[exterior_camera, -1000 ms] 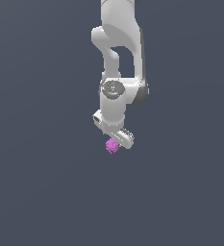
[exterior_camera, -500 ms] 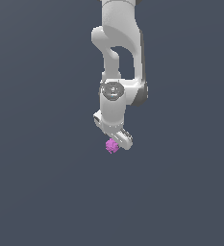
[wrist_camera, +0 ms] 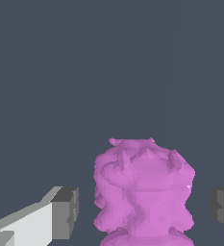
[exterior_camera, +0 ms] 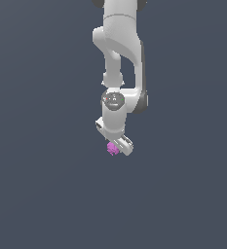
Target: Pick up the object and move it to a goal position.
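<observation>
Wrist view: pink object (wrist_camera: 143,192) sits between the two dark finger pads, one pad (wrist_camera: 65,213) on a white finger to one side, the other pad (wrist_camera: 223,205) at the frame edge on the opposite side. Clear gaps show betw. each pad and the object, so the hand is released, not touching it. Object is magenta, lumpy, w/ ridged, bumpy sides and a roughly round, squat body; small nubs stick up along its upper edge. Its lowest part is cut off by the frame edge. Behind it only flat dark grey-blue.

Exterior view: white arm (exterior_camera: 119,53) comes down from the frame's upper edge, wrist bent so the hand (exterior_camera: 119,146) points downward and slightly toward the exterior view's right. Object (exterior_camera: 112,148) shows as a tiny magenta speck right at the hand's tip, on the side toward the exterior view's left, partly overlapped by the white finger body. It's much smaller than the hand. Counter (exterior_camera: 47,194) is a plain dark grey-blue field filling the whole pic, no edges or marks visible. Can't tell from this view whether the object rests on the counter, since no shadow or contact line shows. Finger spread is too small to read here; wrist view settles that.
</observation>
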`<state>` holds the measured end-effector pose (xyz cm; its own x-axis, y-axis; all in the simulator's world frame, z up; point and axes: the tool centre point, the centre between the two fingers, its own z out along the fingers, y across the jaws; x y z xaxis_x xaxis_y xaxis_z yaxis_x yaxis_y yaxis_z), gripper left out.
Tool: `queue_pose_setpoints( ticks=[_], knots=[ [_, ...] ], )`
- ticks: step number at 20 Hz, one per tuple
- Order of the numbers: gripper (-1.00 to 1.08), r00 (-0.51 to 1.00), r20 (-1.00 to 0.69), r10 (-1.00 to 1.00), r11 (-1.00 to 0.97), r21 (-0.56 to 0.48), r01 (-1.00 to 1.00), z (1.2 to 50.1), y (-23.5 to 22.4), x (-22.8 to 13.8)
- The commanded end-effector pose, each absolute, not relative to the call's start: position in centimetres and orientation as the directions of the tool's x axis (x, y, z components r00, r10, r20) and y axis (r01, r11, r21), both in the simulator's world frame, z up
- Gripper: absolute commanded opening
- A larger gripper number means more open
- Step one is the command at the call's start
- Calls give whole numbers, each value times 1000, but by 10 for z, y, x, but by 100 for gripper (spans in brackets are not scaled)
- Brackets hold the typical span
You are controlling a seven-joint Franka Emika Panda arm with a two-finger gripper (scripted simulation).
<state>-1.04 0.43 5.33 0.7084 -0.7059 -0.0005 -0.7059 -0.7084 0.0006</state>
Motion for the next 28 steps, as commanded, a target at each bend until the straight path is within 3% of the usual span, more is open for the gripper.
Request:
queue_pose_setpoints(
  ticks=[1,5,6,19,28],
  knots=[
    [100,708,0,-707,-708,0,-707,44,4,-10],
    [100,708,0,-707,-708,0,-707,39,5,-9],
    [-100,708,0,-707,-708,0,-707,39,5,-9],
    [-100,708,0,-706,-708,-1,-706,42,6,-10],
    [-100,708,0,-706,-708,-1,-706,78,19,-16]
  ],
)
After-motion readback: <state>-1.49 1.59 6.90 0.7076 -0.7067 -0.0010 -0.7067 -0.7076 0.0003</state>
